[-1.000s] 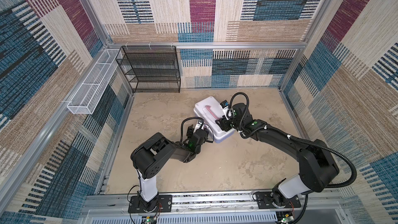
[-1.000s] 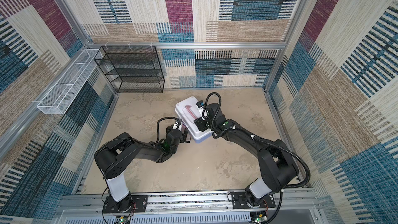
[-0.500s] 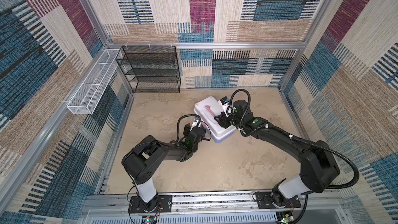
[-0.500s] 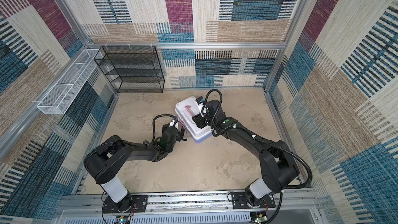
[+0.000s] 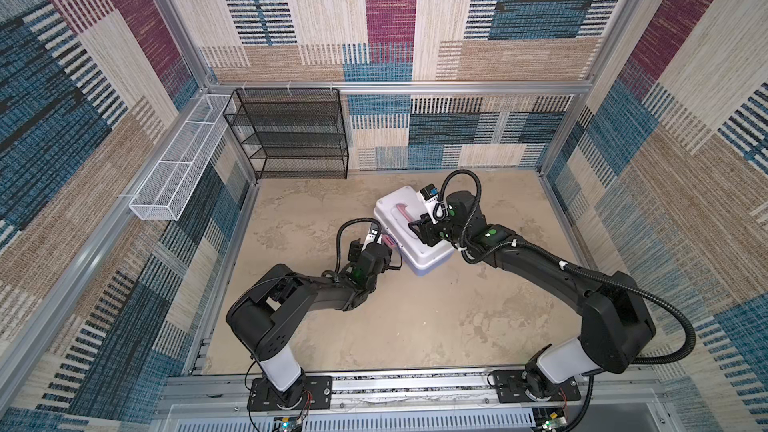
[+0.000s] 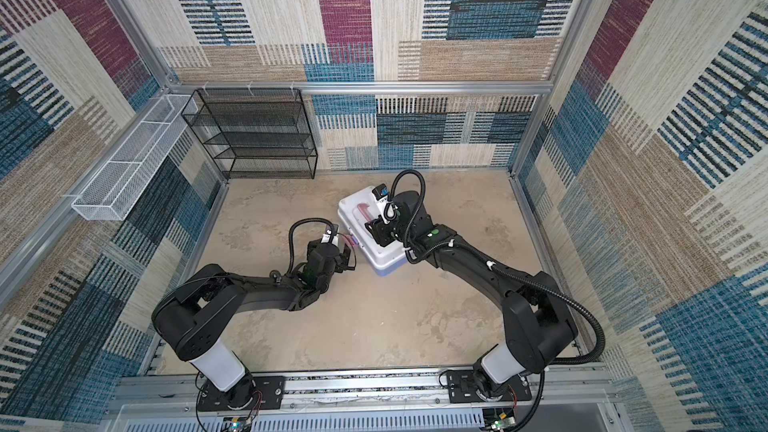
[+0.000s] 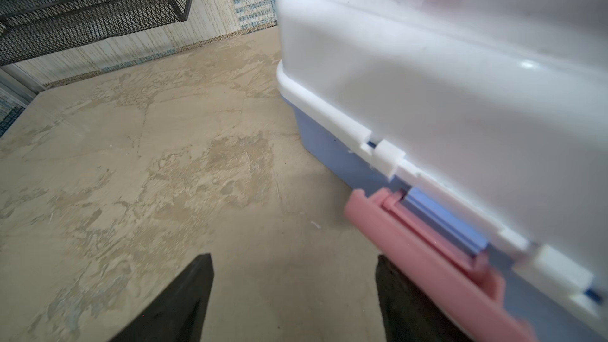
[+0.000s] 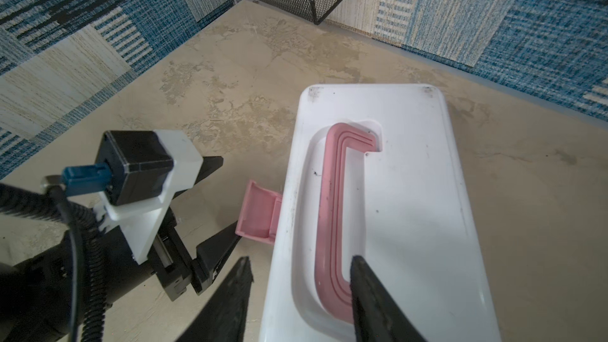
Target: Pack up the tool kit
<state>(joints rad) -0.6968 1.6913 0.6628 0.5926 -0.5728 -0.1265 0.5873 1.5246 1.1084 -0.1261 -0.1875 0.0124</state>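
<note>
1. Tool kit (image 5: 392, 207) sits shut mid-table (image 5: 374, 326), pink latch (image 7: 421, 251) sticking out.
2. Left gripper (image 7: 292, 258): fingers spread wide, one right beside that latch.
3. Right gripper (image 8: 301, 259) hovers above it, fingers apart, one at the pink handle (image 8: 332, 208) end.

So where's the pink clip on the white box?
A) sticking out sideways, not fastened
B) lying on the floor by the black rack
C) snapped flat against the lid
A: in the right wrist view the pink latch juts out sideways from the tool kit, not clipped shut.
</note>
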